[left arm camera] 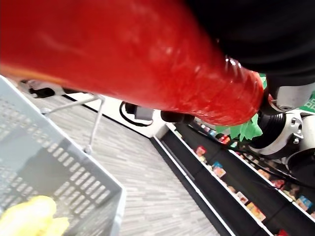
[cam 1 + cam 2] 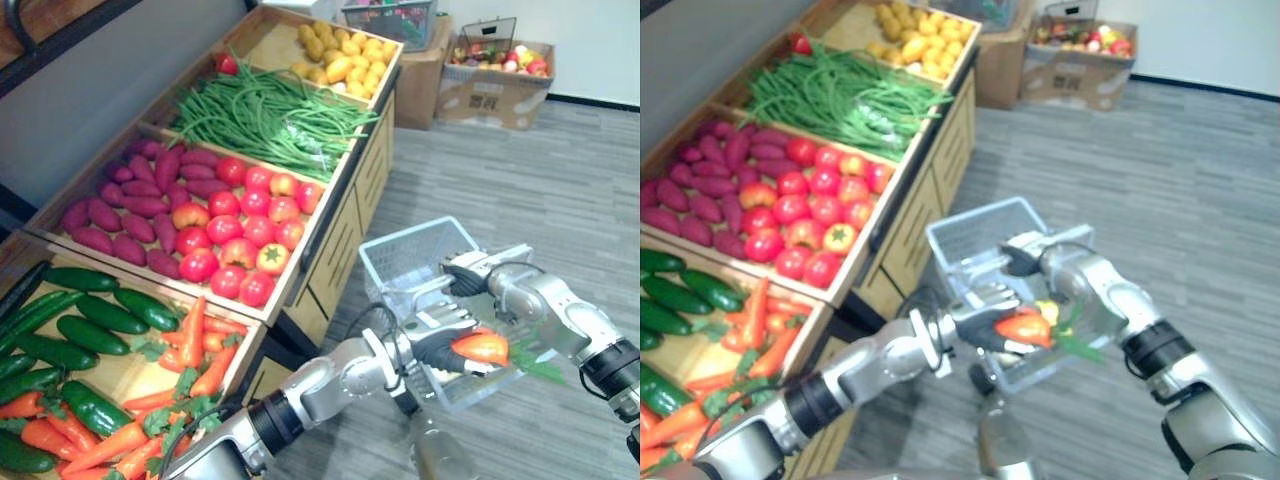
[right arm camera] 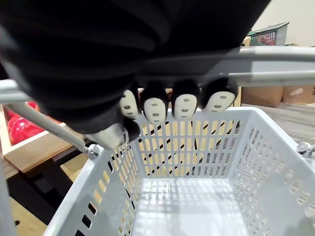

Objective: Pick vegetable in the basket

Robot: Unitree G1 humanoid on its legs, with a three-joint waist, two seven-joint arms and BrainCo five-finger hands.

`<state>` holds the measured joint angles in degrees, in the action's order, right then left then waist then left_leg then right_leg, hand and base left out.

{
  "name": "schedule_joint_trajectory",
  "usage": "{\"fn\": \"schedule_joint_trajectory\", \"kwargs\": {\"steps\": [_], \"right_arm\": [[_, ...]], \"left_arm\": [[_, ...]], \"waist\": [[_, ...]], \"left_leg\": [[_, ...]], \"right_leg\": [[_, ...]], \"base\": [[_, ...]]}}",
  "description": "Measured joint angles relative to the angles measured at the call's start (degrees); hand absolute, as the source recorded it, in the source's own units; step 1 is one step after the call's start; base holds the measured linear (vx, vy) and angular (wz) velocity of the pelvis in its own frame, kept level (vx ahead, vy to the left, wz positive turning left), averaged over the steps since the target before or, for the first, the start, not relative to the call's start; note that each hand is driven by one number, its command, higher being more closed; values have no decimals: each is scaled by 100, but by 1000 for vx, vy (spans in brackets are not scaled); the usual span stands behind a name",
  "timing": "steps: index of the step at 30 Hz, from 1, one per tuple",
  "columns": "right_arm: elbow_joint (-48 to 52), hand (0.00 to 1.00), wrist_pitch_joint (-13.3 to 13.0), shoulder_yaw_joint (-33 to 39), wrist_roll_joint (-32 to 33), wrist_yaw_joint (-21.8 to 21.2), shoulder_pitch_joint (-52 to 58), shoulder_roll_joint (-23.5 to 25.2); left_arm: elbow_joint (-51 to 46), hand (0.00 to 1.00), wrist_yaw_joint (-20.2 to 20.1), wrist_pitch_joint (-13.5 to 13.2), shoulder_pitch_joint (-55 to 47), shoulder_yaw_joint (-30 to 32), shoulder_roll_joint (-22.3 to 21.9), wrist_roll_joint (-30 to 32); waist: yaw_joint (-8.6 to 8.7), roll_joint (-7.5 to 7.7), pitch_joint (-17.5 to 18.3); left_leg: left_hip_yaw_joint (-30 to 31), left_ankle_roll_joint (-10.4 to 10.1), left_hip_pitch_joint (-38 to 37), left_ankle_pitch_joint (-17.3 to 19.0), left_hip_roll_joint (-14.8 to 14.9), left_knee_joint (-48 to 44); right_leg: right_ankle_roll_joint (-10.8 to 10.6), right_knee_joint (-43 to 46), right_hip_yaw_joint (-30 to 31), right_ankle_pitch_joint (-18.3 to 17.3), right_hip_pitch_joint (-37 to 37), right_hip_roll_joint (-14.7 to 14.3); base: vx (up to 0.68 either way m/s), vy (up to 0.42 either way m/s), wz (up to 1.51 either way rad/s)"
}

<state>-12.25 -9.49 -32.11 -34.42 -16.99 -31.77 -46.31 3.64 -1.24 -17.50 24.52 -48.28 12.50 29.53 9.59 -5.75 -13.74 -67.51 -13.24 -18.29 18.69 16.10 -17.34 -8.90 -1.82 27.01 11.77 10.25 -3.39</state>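
Holding: left hand (image 2: 437, 345) is clamped on a carrot (image 2: 482, 347), poised over the basket (image 2: 415, 245) near its front rim.
Carrying: right hand (image 2: 468, 272) has its fingers curled round the basket's handle (image 3: 285, 61).
Done: carrot is off the stand (image 2: 345, 215) and at the basket; something yellow (image 1: 27, 219) already lies inside.
Left: lowering it in and letting go, I'd judge.

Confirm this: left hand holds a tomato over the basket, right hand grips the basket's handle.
No: the left hand holds a carrot, not a tomato; the left wrist view shows it long, tapered, with green leaves. It is over the basket, and the right hand grips the handle.
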Motion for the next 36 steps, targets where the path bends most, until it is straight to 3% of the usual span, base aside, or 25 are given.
{"fn": "schedule_joint_trajectory", "kwargs": {"steps": [7,16,23,31,35,36], "right_arm": [[284,100,-5,0,2,-182,-57,20],[280,100,-43,-3,12,-344,-158,145],[80,100,-28,-2,72,-343,-393,253],[51,100,-31,11,101,-324,-400,574],[52,100,-43,32,202,-235,-401,715],[51,100,-43,32,272,-227,-399,715]], "left_arm": [[206,100,-116,8,1,-205,-328,107],[1802,100,-120,106,2,-106,-568,591],[2904,100,35,208,66,214,-792,1014],[3840,100,347,629,257,739,-1062,1308],[4166,100,472,827,360,1065,-1151,1416],[4221,0,500,878,406,1086,-1189,1428]], "waist": [[-27,10,24],[83,87,109],[160,129,93],[271,177,63],[309,286,-4],[308,299,-13]], "left_leg": [[-64,-26,-19,17,24,-69],[-65,-24,-31,14,20,-63],[-69,2,-94,-74,-196,244],[-82,17,-99,-141,-406,515],[-102,23,-121,-160,-471,572],[-102,23,-111,-160,-477,573]], "right_leg": [[0,86,52,0,37,-40],[-1,69,73,-3,28,-50],[-4,-24,144,-1,-20,12],[-12,-39,229,1,42,49],[-18,-39,315,3,55,54],[-21,-39,322,4,67,57]], "base": [[-20,-29,-4],[-1,-2,0],[-1,2,-2],[-3,11,-4],[-11,-6,-6],[0,0,0]]}}
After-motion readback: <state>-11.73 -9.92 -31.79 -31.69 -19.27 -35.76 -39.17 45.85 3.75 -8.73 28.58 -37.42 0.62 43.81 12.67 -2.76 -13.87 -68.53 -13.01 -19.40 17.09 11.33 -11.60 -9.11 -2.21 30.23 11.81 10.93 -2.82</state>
